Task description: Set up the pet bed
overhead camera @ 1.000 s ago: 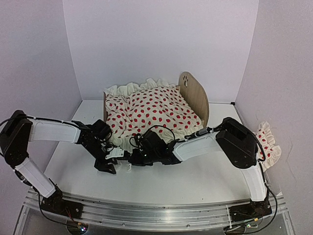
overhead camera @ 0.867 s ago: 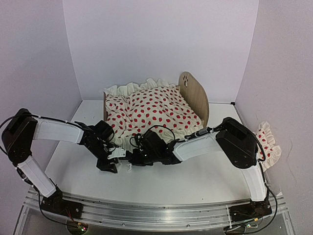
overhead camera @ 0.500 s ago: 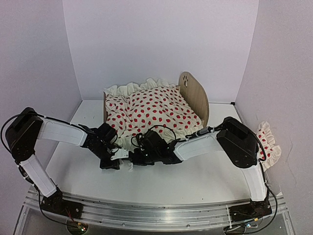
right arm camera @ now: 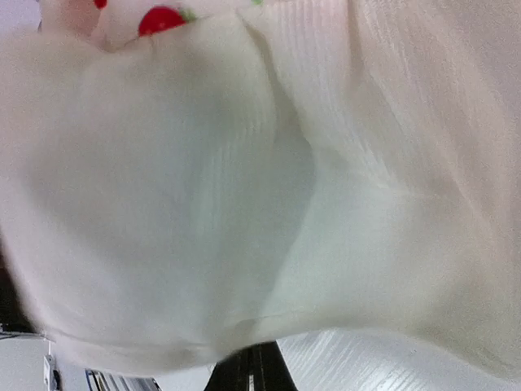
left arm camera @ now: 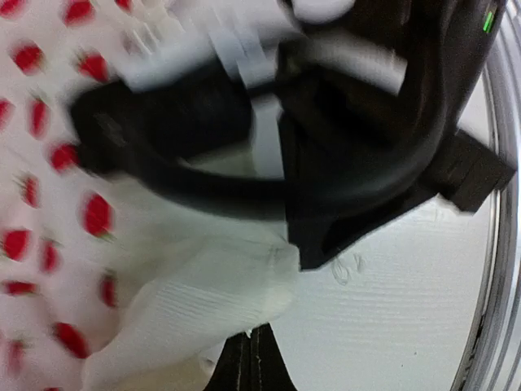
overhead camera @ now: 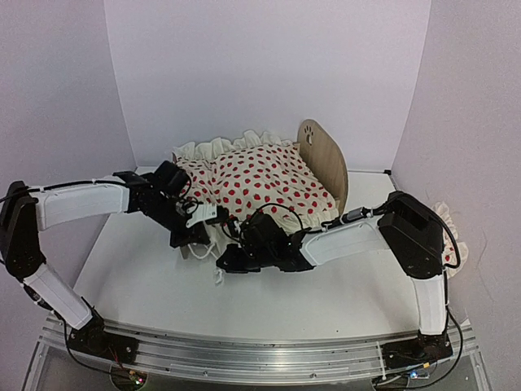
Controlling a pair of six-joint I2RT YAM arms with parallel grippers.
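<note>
Plain cream cloth is pretty much all the right wrist camera sees. The right gripper [right arm camera: 252, 365], closest to the front edge of the tabletop [overhead camera: 326, 305], has its fingers pressed together on the near hem of the duvet [overhead camera: 260, 181]. A bit of that hem trails onto the table under it.

Just past it and to the left, the left gripper [left arm camera: 248, 358] is closed too. Its own view is blurry, but it looks like it's pinching the ruffled edge at the duvet's near left corner, held up off the surface. Over by the right edge of the tabletop lies the pillow [overhead camera: 450, 238], half hidden behind the right arm and well apart from everything else.

Behind the grippers, toward the far edge and roughly centred, sits the pet bed [overhead camera: 324, 159]. Its long side faces the arms and the headboard is at the right end. The duvet covers the whole top, so I can't see the mattress.

My guess on handling: the frame is thin wood — stiff but light — so it'll probably skate on that smooth tabletop if the cloth gets tugged hard. The bare rim of the headboard looks like the best place to take hold of it, since the side rails are buried under fabric. The duvet is floppy and will sag between two pinch points, so corners beat mid-hem.
</note>
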